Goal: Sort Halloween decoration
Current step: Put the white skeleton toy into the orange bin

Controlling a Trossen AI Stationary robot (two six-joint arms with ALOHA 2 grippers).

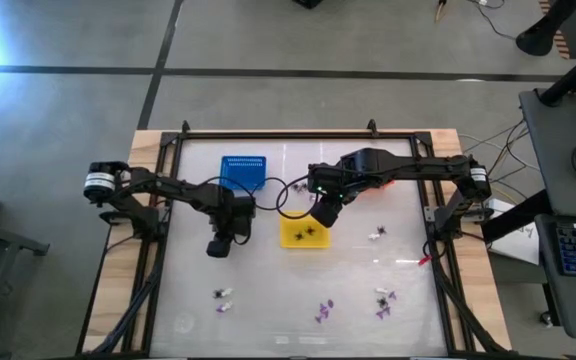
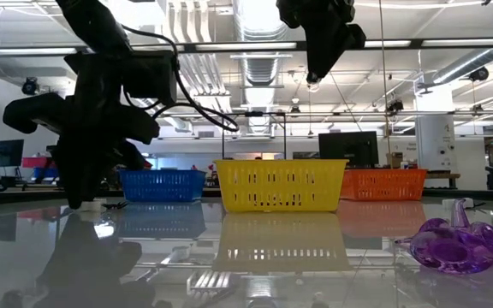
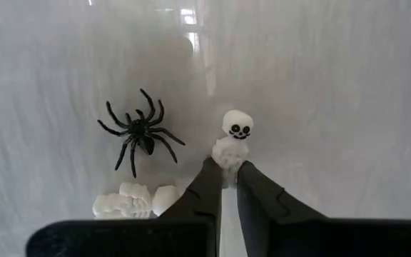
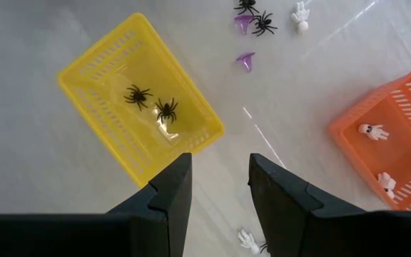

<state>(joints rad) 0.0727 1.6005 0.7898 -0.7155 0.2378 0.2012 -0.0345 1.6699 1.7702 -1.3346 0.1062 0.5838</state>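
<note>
Left tool [image 3: 225, 169] on one skeleton [image 3: 232, 139]

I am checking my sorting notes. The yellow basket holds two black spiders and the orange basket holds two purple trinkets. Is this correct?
Not quite. The right wrist view shows the trinkets in the orange basket are white figures, not purple. The yellow basket does hold two black spiders.

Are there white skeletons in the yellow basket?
No, the yellow basket holds only two black spiders; the white skeletons lie in the orange basket.
</note>
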